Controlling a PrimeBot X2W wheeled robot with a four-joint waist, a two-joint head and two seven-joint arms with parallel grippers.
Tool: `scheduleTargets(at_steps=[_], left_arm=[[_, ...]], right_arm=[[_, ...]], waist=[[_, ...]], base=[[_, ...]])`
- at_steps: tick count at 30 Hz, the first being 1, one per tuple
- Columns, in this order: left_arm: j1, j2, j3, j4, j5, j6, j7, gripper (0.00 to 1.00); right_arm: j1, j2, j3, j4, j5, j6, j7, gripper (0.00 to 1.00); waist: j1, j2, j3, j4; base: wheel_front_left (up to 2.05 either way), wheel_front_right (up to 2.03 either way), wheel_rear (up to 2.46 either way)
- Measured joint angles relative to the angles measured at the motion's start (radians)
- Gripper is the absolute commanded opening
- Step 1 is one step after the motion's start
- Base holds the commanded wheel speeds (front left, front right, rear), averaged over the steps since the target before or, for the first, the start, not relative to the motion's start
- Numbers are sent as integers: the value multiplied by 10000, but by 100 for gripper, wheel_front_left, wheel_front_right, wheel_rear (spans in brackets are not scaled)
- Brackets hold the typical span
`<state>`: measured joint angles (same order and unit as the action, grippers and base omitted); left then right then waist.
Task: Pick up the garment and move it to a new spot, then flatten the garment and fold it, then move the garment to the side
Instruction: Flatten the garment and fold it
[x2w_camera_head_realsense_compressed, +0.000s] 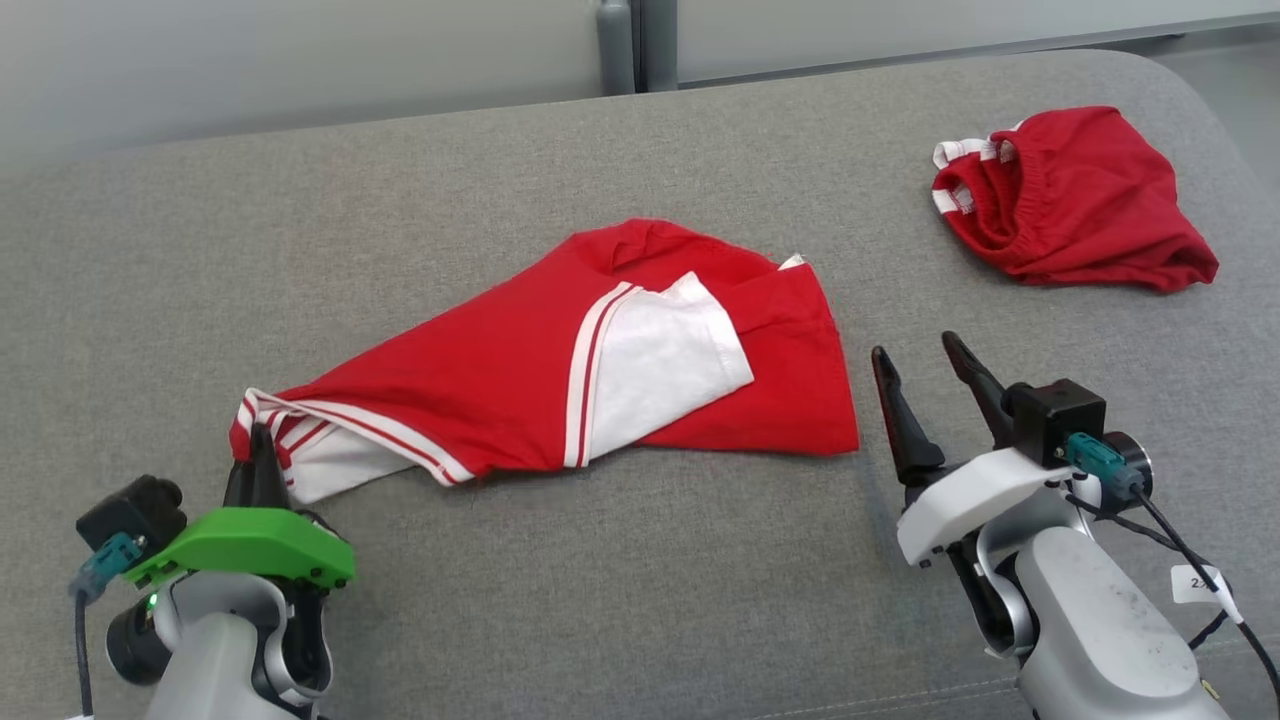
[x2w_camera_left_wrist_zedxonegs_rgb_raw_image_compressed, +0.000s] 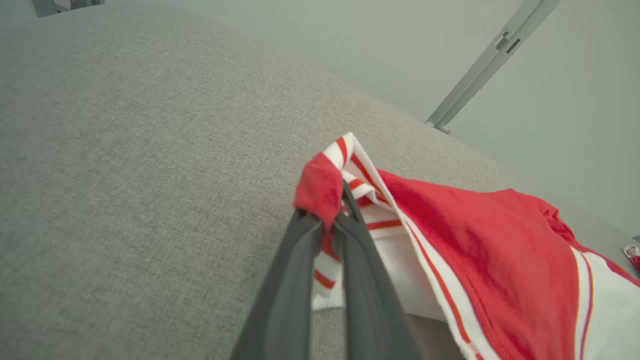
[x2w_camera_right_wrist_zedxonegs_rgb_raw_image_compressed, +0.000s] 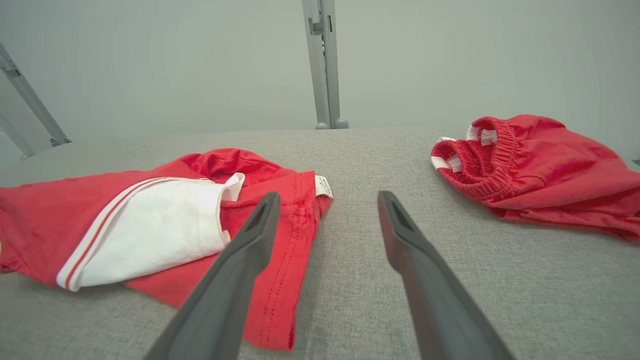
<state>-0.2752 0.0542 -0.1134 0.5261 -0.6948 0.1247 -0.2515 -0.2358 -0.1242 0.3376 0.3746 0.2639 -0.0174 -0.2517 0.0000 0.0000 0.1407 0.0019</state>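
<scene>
My left gripper pinches the near-left striped corner of the shirt, which lies crumpled mid-cushion. My right gripper gapes empty just right of it. If I pull one-sided, I risk bunching the shirt or losing that thin pinch.

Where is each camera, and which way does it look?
Head view: on the head, looking down at the garment on the grey cushion; left gripper and right gripper show.
Left wrist view: on that wrist, along its shut fingers pinching the garment's striped edge.
Right wrist view: on that wrist, between its open fingers, across the cushion.
Head and right wrist views share the red shorts.
</scene>
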Motion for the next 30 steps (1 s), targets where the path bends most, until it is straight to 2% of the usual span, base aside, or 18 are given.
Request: scheduleTargets(at_steps=[4, 5, 6, 7, 8, 14, 21, 25, 30], left_arm=[[314, 15, 307, 46, 230, 0, 0, 0], [342, 13, 313, 33, 257, 0, 0, 3], [345, 8, 322, 19, 295, 0, 0, 44], [345, 12, 314, 10, 330, 0, 0, 79], [348, 12, 313, -10, 410, 0, 0, 100], [498, 73, 360, -600, 1072, 0, -2, 100], [510, 320, -709, -1881, 2788, -119, -4, 100], [737, 148, -1116, -2102, 2963, -198, -4, 100], [1060, 144, -598, -2119, 2947, -174, -2, 100]], right_arm=[[0, 81, 240, 176, 0, 171, 0, 100], [-1, 96, 253, 219, 0, 174, 0, 100], [-1, 90, 263, 268, 0, 188, 2, 100], [-1, 75, 280, 328, -2, 197, 8, 100], [-1, 54, 297, 389, -2, 244, 21, 100], [-11, 33, 293, 535, -2, 278, 31, 100], [-34, 52, 286, 660, 0, 290, 31, 100], [-63, 54, 284, 723, 0, 347, 31, 100], [-135, 59, 282, 761, 2, 349, 31, 100]], waist=[[0, 0, -128, 6], [0, 0, -143, -9], [0, 0, -150, -22], [0, 0, -154, -34], [0, 0, -154, -46], [0, 0, -96, -73], [0, 0, -10, -30], [0, 0, -8, -30], [0, 0, -7, -52]], base=[[0, 0, 0], [0, 0, 0], [0, 0, 0], [0, 0, 0], [0, 0, 0], [0, 0, 0], [0, 0, 0], [0, 0, 0], [0, 0, 0]])
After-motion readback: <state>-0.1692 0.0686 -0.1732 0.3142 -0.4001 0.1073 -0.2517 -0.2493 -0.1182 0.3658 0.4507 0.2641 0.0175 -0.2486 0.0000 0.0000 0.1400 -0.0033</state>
